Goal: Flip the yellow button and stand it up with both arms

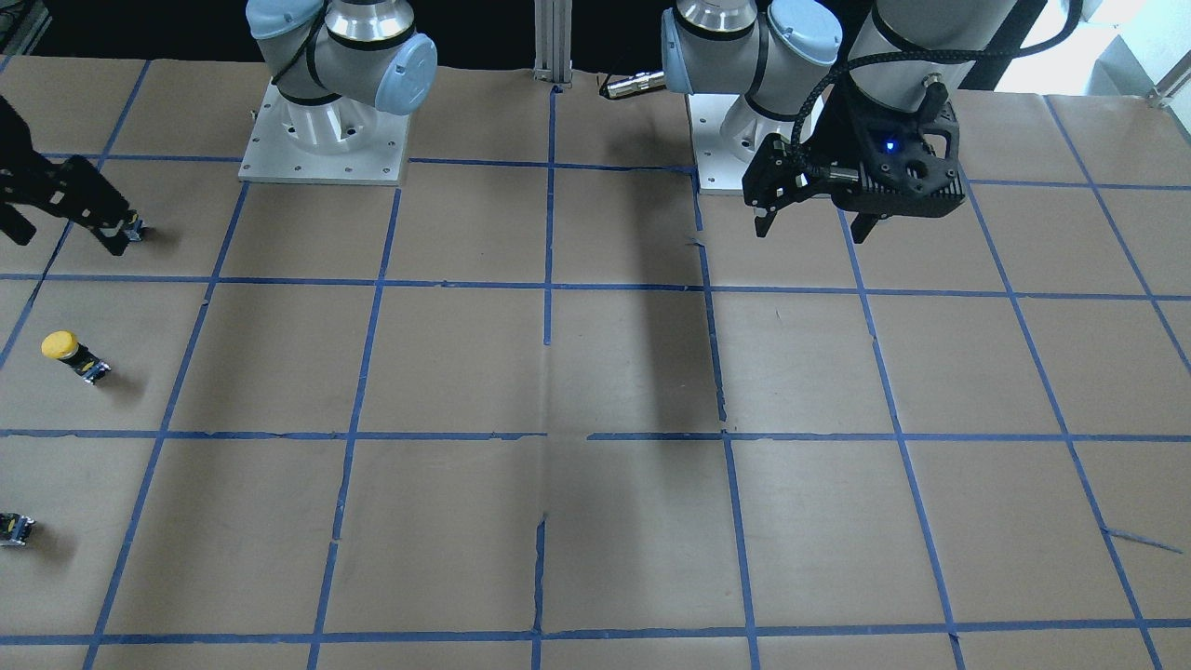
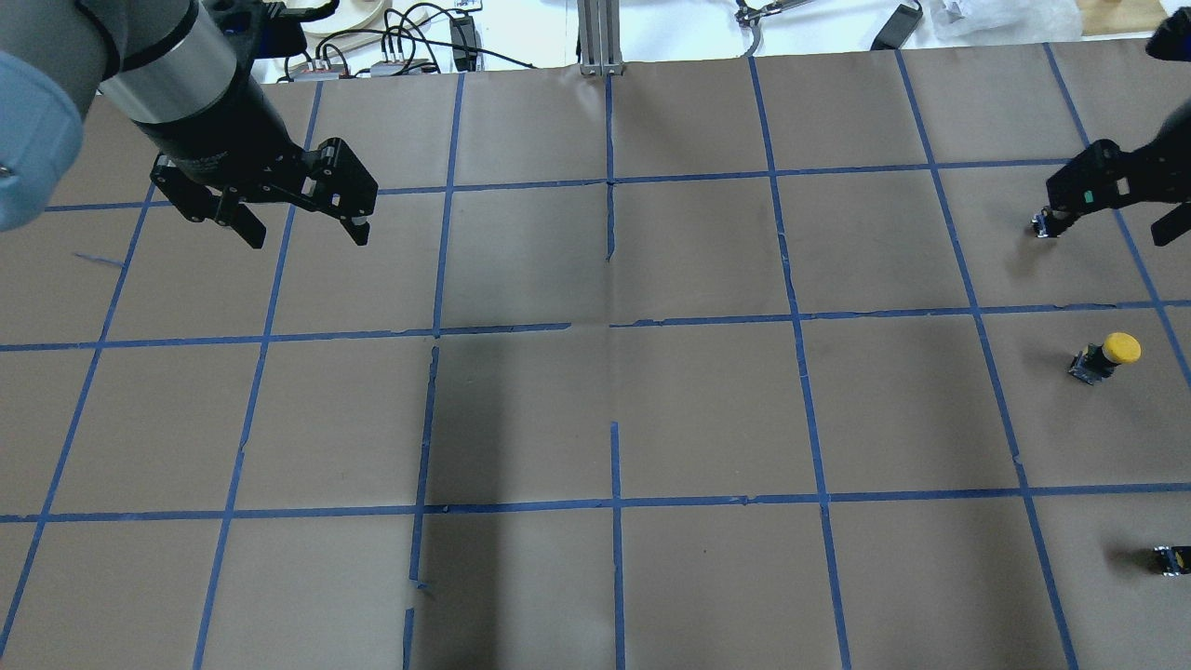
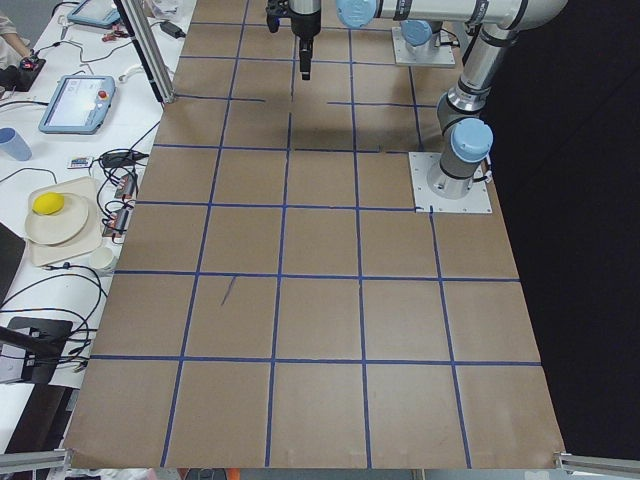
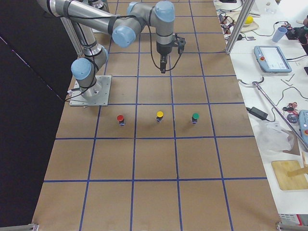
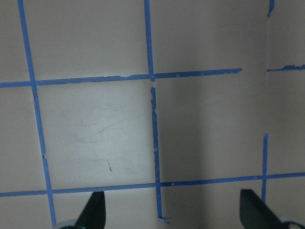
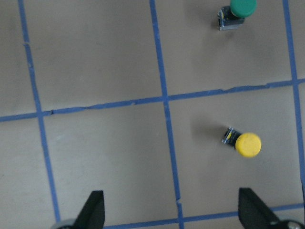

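Observation:
The yellow button (image 2: 1107,354) stands on its black base, cap up, near the table's right end. It also shows in the front view (image 1: 71,354), the right side view (image 4: 159,116) and the right wrist view (image 6: 246,144). My right gripper (image 2: 1112,223) is open and empty, hovering above the table just beyond the button; in its wrist view (image 6: 171,212) the button lies ahead and to the right of the fingers. My left gripper (image 2: 307,237) is open and empty, hovering over the table's far left part (image 1: 811,233), far from the button.
A green-capped button (image 4: 195,117) and a red-capped button (image 4: 120,118) stand either side of the yellow one in a row. The green one shows at the top of the right wrist view (image 6: 240,8). The table is brown paper with a blue tape grid (image 2: 614,321).

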{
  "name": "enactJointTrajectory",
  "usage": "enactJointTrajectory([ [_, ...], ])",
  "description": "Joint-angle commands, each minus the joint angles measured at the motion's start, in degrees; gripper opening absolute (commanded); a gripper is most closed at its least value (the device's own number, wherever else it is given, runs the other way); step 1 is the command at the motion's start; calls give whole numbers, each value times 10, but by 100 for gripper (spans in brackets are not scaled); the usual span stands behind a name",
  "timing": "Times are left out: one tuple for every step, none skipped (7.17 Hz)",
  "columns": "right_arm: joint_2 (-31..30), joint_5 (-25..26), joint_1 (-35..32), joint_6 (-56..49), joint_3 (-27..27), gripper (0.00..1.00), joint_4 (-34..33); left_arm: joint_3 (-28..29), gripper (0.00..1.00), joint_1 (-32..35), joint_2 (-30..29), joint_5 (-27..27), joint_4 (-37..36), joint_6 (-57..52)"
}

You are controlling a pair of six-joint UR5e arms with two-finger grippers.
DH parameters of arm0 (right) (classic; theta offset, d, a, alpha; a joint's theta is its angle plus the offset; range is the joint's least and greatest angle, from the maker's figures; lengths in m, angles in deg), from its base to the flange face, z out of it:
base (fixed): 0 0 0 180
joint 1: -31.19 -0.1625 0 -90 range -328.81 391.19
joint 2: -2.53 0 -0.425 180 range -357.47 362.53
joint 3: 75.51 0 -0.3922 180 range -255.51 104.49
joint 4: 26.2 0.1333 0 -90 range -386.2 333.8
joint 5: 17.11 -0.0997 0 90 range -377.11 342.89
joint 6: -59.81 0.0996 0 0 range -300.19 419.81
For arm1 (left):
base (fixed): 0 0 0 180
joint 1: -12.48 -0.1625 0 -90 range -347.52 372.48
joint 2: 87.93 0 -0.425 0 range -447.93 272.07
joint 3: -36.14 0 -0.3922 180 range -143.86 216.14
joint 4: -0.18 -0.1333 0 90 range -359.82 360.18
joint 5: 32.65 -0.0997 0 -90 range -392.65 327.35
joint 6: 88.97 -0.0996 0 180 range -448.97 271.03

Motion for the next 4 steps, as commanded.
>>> enactJointTrajectory([
  [-3,15,-126,126,87,100,113,4,100,1,-5,2,-1,3],
  [-2,29,-174,132,94,100,115,4,100,2,-4,1,0,2],
  [4,19,-184,131,80,100,113,4,100,4,-6,1,0,2],
  [2,27,-183,127,69,100,110,5,100,4,-5,-1,0,2],
])
